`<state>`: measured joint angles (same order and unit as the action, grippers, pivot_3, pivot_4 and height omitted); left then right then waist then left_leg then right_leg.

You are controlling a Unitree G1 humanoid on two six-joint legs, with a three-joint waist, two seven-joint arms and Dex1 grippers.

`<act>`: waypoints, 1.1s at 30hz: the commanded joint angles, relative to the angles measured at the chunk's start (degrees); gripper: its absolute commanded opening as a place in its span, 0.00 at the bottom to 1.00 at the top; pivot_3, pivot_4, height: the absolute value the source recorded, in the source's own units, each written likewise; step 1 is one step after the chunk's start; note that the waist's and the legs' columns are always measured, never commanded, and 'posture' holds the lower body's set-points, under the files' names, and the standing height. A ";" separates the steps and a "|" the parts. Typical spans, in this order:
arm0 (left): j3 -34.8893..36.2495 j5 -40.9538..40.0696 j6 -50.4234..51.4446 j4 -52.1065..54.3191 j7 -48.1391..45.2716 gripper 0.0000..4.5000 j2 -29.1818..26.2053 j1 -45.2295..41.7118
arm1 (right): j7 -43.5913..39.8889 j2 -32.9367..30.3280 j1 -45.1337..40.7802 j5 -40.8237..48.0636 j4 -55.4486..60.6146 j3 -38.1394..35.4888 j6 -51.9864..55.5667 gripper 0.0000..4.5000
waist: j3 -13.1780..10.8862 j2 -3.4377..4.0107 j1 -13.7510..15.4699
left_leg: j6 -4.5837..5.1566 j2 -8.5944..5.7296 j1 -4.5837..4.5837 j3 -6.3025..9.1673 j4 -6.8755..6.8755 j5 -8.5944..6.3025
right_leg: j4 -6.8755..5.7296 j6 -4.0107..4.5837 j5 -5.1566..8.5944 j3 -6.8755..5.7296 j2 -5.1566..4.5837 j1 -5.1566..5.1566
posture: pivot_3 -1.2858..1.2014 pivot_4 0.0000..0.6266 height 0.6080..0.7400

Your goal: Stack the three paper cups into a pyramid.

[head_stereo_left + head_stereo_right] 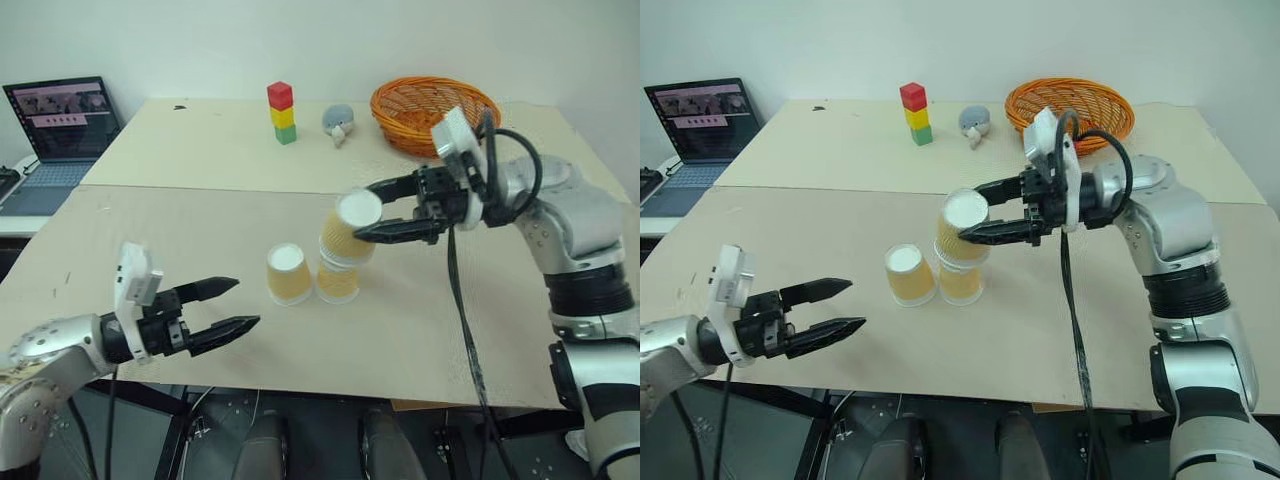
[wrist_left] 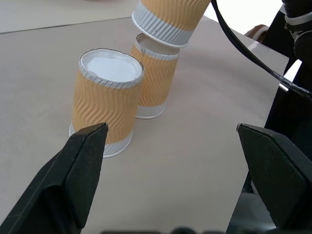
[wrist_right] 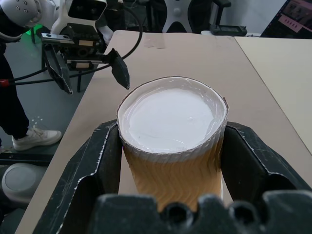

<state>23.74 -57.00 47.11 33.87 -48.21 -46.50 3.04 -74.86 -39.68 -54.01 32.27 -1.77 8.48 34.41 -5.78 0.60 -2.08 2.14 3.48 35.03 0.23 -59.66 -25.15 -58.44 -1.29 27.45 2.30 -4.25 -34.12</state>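
From the head views, two paper cups stand upside down and side by side, touching or nearly so, near the middle of the front table: the left cup (image 1: pixel 288 274) and the right cup (image 1: pixel 338 280). The right gripper (image 1: pixel 392 212) is clamped on the third cup (image 1: pixel 350 230), held tilted with its rim resting on or just over the right cup alone, not across the pair. The left gripper (image 1: pixel 232 305) hangs open near the table's front edge, well apart from the cups. In the left wrist view, the carried cup (image 2: pixel 168 17) leans over the far base cup (image 2: pixel 155 80), beside the near one (image 2: pixel 108 100). In the right wrist view, both fingers (image 3: pixel 100 163) press the cup's (image 3: pixel 173 141) ribbed sides. Released now, tilted and off-centre, it would likely slide off or knock a base cup over.
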 commanded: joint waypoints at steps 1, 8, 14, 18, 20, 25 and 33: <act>-1.01 -0.74 -1.60 0.91 0.27 1.00 0.57 -1.48 | -0.11 1.13 -5.28 1.16 -0.05 -1.94 1.73 0.64 | 0.00 0.00 -0.25 | 0.00 -0.05 0.00 -0.03 0.00 0.00 | -0.03 0.00 0.00 -0.01 -0.06 -0.02 | 0.52 0.24 0.23; -4.42 0.28 -2.29 -1.06 0.21 1.00 1.52 -4.50 | -1.43 3.61 -8.47 1.15 -0.95 -0.51 3.20 0.64 | 0.01 -0.02 -0.51 | 0.00 -0.09 -0.07 -0.01 0.02 0.00 | -0.14 0.00 0.00 -0.08 -0.08 -0.02 | 0.52 0.24 0.23; -6.18 1.07 -2.82 -1.83 0.05 1.00 2.40 -5.52 | -2.22 5.71 -9.56 0.15 -1.46 1.45 4.42 0.64 | 0.01 -0.02 -0.55 | 0.01 -0.38 -0.08 0.00 0.02 0.00 | -0.37 0.00 0.00 -0.11 -0.15 -0.05 | 0.52 0.24 0.23; -6.63 1.42 -3.28 -2.45 0.08 1.00 2.98 -5.98 | -2.75 7.71 -11.04 -1.65 -4.34 3.06 3.24 0.64 | 0.01 -0.02 -0.54 | 0.00 -0.48 -0.12 0.04 0.02 0.00 | -0.45 0.00 0.00 -0.08 -0.20 -0.05 | 0.52 0.24 0.23; -6.85 1.50 -3.48 -2.42 0.30 1.00 3.32 -6.05 | -3.04 8.86 -12.07 -2.59 -6.40 3.45 2.42 0.64 | 0.01 -0.02 -0.54 | 0.00 -0.52 -0.12 0.07 0.02 0.00 | -0.45 0.00 0.00 -0.08 -0.21 -0.04 | 0.52 0.24 0.23; -7.01 1.54 -3.93 -2.09 0.84 1.00 3.85 -5.77 | -4.07 10.97 -13.61 -4.60 -9.88 4.04 0.80 0.64 | 0.01 -0.02 -0.55 | 0.00 -0.54 -0.11 0.10 0.03 0.00 | -0.47 0.00 0.00 -0.09 -0.22 -0.05 | 0.52 0.24 0.23; -6.52 1.38 -4.42 -2.06 1.40 1.00 3.92 -5.08 | -5.75 11.37 -13.27 -6.41 -10.91 3.91 0.39 0.64 | 0.02 -0.02 -0.55 | 0.00 -0.62 -0.10 0.14 0.06 0.00 | -0.48 -0.01 0.00 -0.09 -0.29 -0.04 | 0.52 0.24 0.23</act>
<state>16.27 -55.33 43.98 30.94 -46.88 -42.69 -1.98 -79.95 -28.40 -65.71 25.92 -13.59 13.07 36.12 -5.77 0.58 -2.64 2.14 2.86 34.93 0.36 -59.60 -25.14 -58.92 -1.30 27.45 2.21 -4.55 -34.16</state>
